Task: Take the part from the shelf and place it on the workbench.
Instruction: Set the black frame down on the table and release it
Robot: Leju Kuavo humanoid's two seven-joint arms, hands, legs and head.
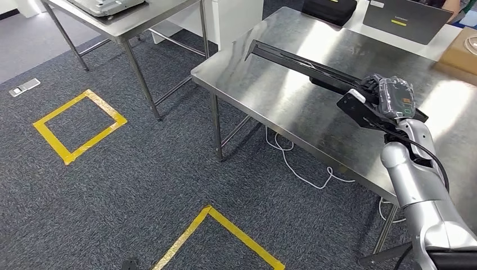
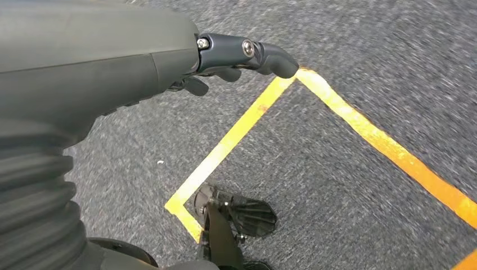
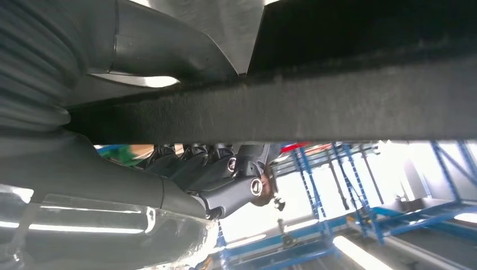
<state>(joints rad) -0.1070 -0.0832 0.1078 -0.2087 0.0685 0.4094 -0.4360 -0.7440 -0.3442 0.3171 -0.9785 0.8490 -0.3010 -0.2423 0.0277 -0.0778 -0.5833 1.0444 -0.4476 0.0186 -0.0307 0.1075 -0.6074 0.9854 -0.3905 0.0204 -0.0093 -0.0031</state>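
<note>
Your right hand (image 1: 376,97) has its fingers (image 3: 225,171) wrapped around one end of the long black angled bar-shaped part (image 1: 298,63), which reaches out over the shiny steel tabletop (image 1: 264,90) of the workbench. From the head view I cannot tell whether the far end touches the steel or hangs just above it. To set it down well, I'd lower the wrist slowly and keep the bar level, so it lands along its length and not on the far tip; let go only once it rests flat, well in from the near edge. Your left hand (image 2: 225,62) hangs over the grey carpet (image 2: 349,185) holding nothing, fingers loosely curled and apart.

Count: one part, one workbench under it, and a second steel table (image 1: 140,25) well apart at the back carrying a grey tray-like object (image 1: 104,5). Two yellow tape squares (image 1: 79,125) mark the carpet. On the workbench's far side lie one dark case (image 1: 332,8), one grey laptop (image 1: 405,19) and one brown cardboard box (image 1: 464,53).
</note>
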